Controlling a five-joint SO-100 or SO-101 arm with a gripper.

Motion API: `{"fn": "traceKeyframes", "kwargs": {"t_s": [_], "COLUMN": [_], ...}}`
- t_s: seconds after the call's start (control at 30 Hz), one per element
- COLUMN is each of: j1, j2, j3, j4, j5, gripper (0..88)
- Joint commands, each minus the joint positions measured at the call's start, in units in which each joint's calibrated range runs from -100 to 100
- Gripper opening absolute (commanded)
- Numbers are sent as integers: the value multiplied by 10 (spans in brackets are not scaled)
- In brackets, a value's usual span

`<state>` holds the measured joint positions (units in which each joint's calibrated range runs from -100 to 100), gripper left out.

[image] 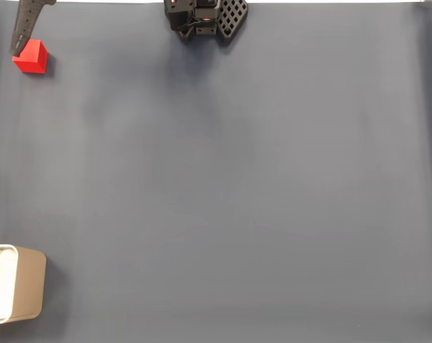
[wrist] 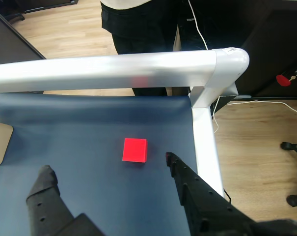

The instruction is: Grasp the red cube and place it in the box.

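At bottom of wrist view, gripper [wrist: 108, 171] fingers spread wide, nothing pinched. Just beyond, centre frame, red cube [wrist: 134, 150] on blue mat [wrist: 89, 128]. Lower left of fixed view, box [image: 19, 291], probably empty.

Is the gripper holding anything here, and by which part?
Nothing is held: the gripper is open, and the red cube lies on the mat ahead of its fingertips, untouched.
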<state>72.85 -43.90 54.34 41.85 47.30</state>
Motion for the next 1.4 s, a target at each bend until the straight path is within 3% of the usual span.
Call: {"fn": "traceKeyframes", "kwargs": {"t_s": [0.0, 1.37], "j1": [4, -35], "j2": [-1, 134], "j3": [3, 52], "j4": [-16, -139], "j5": [2, -8], "gripper": [496, 496]}}
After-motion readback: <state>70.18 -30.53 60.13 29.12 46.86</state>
